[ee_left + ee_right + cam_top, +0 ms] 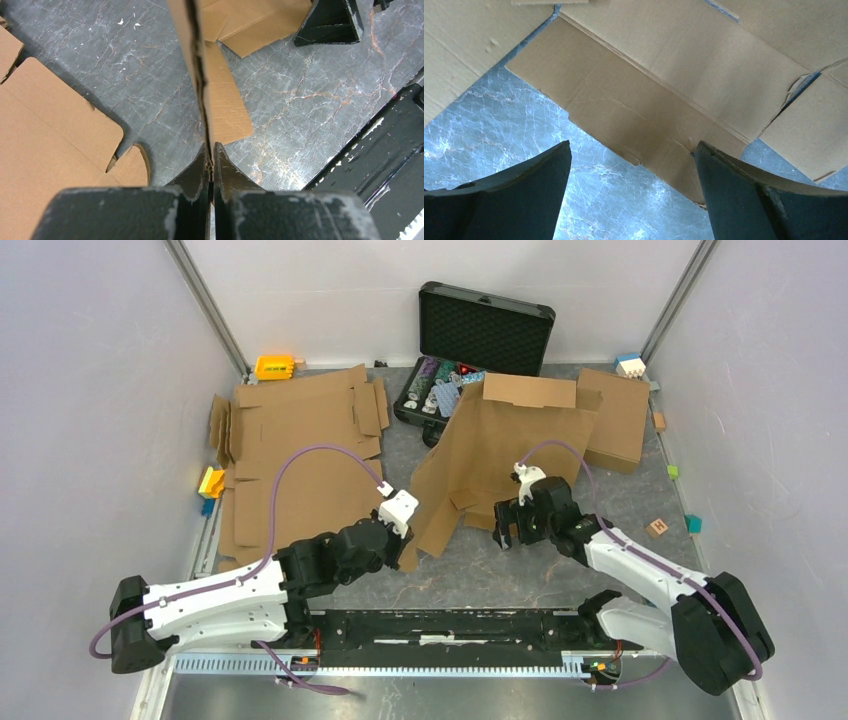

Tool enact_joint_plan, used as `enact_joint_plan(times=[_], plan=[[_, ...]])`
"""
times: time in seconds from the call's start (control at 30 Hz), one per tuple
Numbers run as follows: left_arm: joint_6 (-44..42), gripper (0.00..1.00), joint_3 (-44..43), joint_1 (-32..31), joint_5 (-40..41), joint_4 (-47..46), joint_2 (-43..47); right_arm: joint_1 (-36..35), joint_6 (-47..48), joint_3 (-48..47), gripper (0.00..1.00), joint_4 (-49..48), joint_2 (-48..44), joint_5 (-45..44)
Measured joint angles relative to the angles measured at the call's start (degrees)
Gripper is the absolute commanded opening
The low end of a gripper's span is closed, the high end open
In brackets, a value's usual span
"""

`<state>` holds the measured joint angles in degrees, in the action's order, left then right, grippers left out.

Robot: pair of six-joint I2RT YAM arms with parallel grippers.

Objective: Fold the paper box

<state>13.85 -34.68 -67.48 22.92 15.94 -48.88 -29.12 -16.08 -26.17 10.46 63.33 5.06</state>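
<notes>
The paper box (505,445) is an unfolded brown cardboard blank, tilted up in the middle of the table with a flap bent over at its top. My left gripper (408,537) is shut on its lower left edge; in the left wrist view my left gripper (210,150) pinches the cardboard edge (196,65), seen end-on. My right gripper (507,524) is open at the blank's lower right edge. In the right wrist view my right gripper (631,150) has its jaws wide apart, with a cardboard flap (634,105) just beyond them and nothing between them.
More flat cardboard blanks (295,445) lie at the left. An open black case (478,340) with coloured chips stands at the back. A folded cardboard box (615,420) sits at the back right. Small coloured blocks (210,483) lie along both side walls.
</notes>
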Motion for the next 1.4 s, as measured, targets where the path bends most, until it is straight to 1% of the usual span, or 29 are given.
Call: enact_joint_plan(times=[0.33, 0.43, 0.6, 0.67, 0.8, 0.87, 1.0, 1.03, 1.13, 1.2, 1.33, 1.4], plan=[[0.0, 0.02, 0.7, -0.2, 0.9, -0.1, 0.9, 0.0, 3.8, -3.1, 0.98, 7.1, -2.3, -2.8], [0.0, 0.02, 0.9, -0.2, 0.9, -0.4, 0.9, -0.1, 5.3, -4.7, 0.95, 7.6, -2.6, -3.4], [0.0, 0.02, 1.0, -0.3, 0.8, -0.8, 0.9, -3.5, 7.6, -5.8, 0.94, 7.2, -0.3, -4.8], [0.0, 0.02, 1.1, -0.4, 0.9, -1.0, 0.9, -5.5, 8.7, -6.6, 0.87, 7.4, 1.8, -6.6], [0.0, 0.02, 1.3, -0.4, 0.9, -1.3, 1.0, -8.5, 10.8, -8.8, 0.64, 7.1, 5.9, -10.0], [0.0, 0.02, 1.4, -0.4, 0.9, -1.3, 1.1, -10.0, 11.7, -9.7, 0.54, 6.7, 7.2, -11.6], [0.0, 0.02, 1.7, -0.5, 0.7, -1.6, 1.5, -13.2, 13.0, -10.3, 0.36, 5.7, 7.9, -13.7], [0.0, 0.02, 1.9, -0.5, 0.7, -1.7, 1.7, -13.7, 13.5, -10.3, 0.29, 5.4, 7.9, -14.1], [0.0, 0.02, 2.8, -0.5, 0.4, -2.4, 2.2, -15.0, 14.4, -10.5, 0.13, 4.7, 7.9, -14.9], [0.0, 0.02, 3.1, -0.5, 0.3, -2.8, 2.3, -15.5, 14.8, -10.9, 0.08, 4.4, 7.9, -15.3], [0.0, 0.02, 3.3, -0.5, -0.4, -3.5, 2.3, -16.3, 15.1, -11.9, 0.08, 3.4, 8.0, -15.4], [0.0, 0.02, 3.6, -0.5, -0.7, -3.9, 2.3, -17.0, 15.7, -12.4, 0.05, 3.1, 8.1, -15.6]])
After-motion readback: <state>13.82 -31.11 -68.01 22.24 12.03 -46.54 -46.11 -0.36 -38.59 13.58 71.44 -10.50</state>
